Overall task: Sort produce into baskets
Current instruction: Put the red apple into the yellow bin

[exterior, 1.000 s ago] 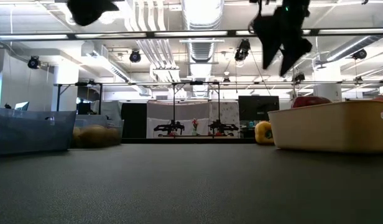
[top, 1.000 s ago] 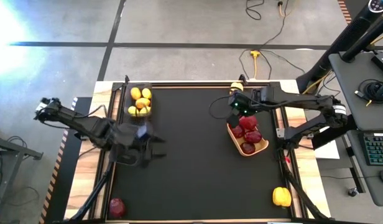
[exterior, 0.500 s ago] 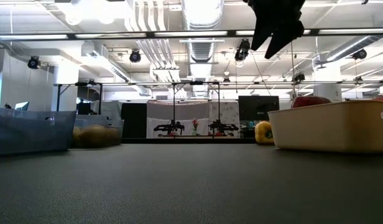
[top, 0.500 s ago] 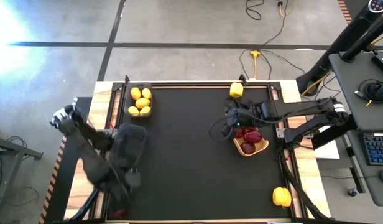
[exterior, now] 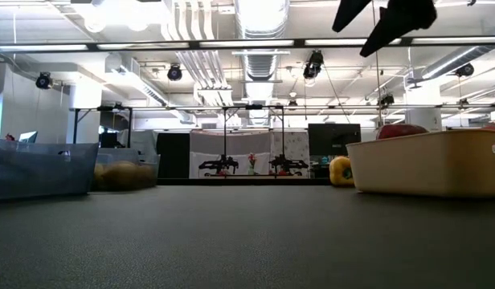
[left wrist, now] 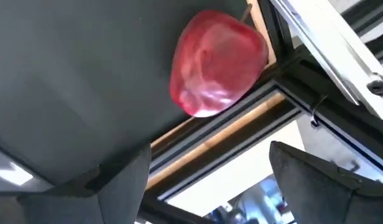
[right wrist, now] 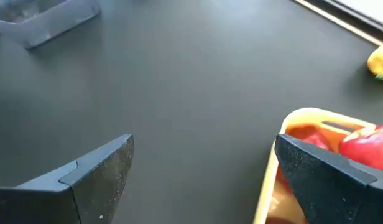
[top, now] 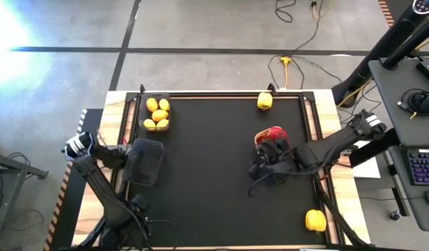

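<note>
Two grippers stood apart-fingered, holding nothing | left gripper (left wrist: 207,177) hovered at table's near-left corner; red apple (left wrist: 217,62) lay just ahead | right gripper (right wrist: 204,180) gaped over tan basket (right wrist: 306,117) of red produce (right wrist: 369,146)

The high view looks straight down from well above, taking in the whole black worktop (top: 214,167) and the floor around it. The low view sits at worktop height and faces level across the surface into the room behind; it shares with the high view the orange-tan basket (exterior: 428,163) and the yellow pepper (exterior: 341,171) beside it. The left wrist view looks close down past its own fingers (left wrist: 306,174) at a red piece of produce (left wrist: 217,61) by the worktop's edge rail. The right wrist view faces across the worktop from near the orange-tan basket, sharing its rim with the other views.
</note>
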Controlling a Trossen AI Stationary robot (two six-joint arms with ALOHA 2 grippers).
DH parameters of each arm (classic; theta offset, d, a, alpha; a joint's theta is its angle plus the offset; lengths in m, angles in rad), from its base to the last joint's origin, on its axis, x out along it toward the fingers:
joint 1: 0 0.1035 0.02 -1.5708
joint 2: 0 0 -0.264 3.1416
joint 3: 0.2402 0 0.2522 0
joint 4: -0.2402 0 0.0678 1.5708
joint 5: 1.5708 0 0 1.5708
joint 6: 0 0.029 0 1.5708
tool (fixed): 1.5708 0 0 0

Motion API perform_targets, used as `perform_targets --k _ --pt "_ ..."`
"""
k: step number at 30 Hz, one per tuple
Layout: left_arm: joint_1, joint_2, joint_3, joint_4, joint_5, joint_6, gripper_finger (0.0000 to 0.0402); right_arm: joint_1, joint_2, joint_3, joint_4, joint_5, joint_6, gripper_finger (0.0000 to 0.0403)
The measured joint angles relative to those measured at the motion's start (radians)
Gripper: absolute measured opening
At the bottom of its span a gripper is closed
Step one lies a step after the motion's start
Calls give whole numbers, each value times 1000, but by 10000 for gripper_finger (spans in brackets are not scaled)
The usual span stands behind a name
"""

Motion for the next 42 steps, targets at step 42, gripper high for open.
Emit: perform_targets --k 42 --pt "-30 58 -224 347 -146 -125 320 37 89 6 -1 -50 122 382"
